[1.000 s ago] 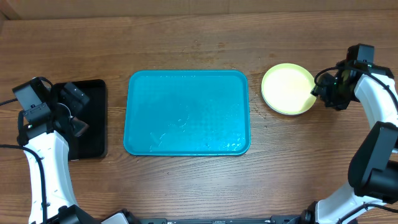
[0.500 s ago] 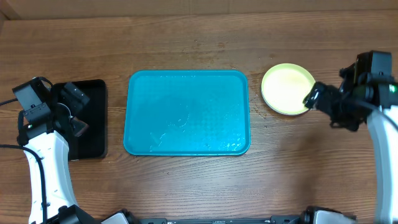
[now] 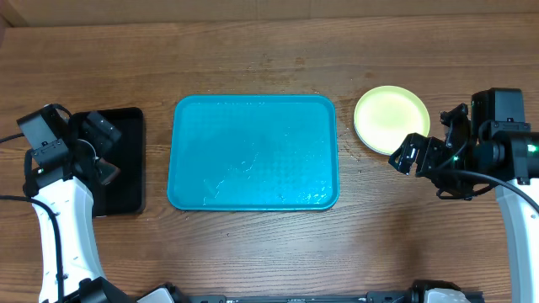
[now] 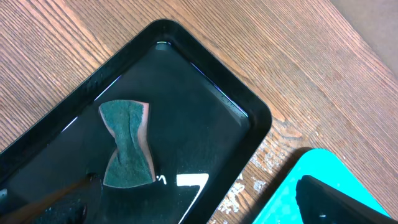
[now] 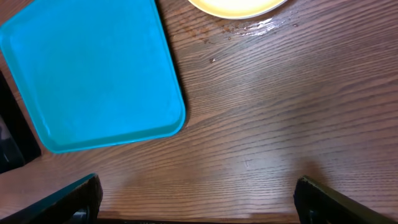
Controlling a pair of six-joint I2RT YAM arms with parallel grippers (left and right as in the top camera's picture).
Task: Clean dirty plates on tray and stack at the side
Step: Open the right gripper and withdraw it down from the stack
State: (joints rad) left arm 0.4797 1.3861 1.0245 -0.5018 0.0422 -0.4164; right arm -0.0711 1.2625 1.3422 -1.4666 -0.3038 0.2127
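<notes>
The turquoise tray [image 3: 253, 151] lies in the middle of the table with nothing on it; it also shows in the right wrist view [image 5: 93, 68]. A yellow-green plate [image 3: 391, 119] sits on the wood to the tray's right, and its edge shows in the right wrist view [image 5: 236, 6]. The white and light blue plates do not show separately. My right gripper [image 3: 418, 160] is open and empty just in front of the plate, over bare wood [image 5: 199, 202]. My left gripper [image 3: 105, 150] is open and empty over the black tray [image 4: 193, 208].
A small black tray [image 3: 126, 160] stands left of the turquoise tray. A green-and-pink sponge [image 4: 127, 144] lies in it. Wet smears mark the wood beside the plate [image 5: 258, 26].
My right arm has drawn away from the plate's right edge and swung to the front of it. The plate stays put. The left arm has not moved.
</notes>
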